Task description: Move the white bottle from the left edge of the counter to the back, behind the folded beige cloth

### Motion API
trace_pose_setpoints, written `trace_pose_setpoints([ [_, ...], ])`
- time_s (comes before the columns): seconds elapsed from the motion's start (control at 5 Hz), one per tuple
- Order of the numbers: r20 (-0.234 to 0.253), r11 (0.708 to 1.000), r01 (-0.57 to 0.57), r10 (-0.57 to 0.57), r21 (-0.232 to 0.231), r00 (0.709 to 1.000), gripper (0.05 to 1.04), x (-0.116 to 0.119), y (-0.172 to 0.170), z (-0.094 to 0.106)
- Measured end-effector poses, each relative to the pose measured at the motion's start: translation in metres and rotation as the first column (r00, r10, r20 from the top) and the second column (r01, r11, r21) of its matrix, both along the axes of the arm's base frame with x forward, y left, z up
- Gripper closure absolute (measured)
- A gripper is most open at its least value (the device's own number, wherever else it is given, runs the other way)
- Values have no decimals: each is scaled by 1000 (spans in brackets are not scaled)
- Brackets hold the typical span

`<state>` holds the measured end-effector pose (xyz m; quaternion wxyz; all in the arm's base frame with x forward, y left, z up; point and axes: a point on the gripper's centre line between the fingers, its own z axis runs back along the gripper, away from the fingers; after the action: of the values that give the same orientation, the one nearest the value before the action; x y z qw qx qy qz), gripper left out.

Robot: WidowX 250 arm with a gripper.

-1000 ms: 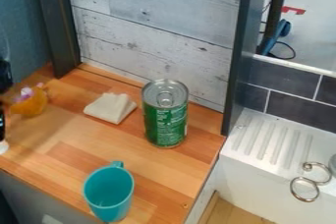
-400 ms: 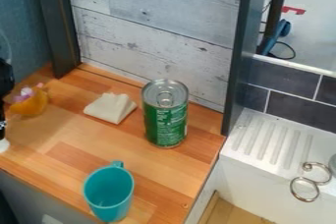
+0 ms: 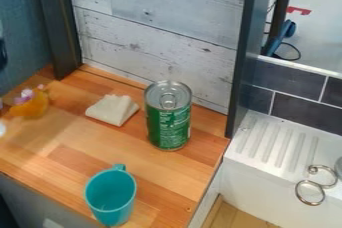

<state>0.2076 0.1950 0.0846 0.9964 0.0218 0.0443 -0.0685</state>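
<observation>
Your black arm has slid up and outward at the left edge, and the white shape below it has shifted up too, so you seem to be moving up near the orange toy, which sits left of the pale folded cloth on the wooden counter. With the arm mostly cut off, you can't tell whether the gripper is clenched, released or grasping that shape.

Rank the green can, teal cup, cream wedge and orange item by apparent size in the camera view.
1. Green can
2. Teal cup
3. Cream wedge and orange item: too close to rank
</observation>
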Motion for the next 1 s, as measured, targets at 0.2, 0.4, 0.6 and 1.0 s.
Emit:
trace_pose_setpoints([
  [0.2,38,999,29,-28,-14,999,489,29,-18,30],
  [0.4,130,1000,16,-17,14,991,489,60,-18,59],
  [0.6,159,1000,20,-18,-11,987,489,89,-16,52],
  [1.0,123,999,33,-32,-4,992,489,129,-11,17],
])
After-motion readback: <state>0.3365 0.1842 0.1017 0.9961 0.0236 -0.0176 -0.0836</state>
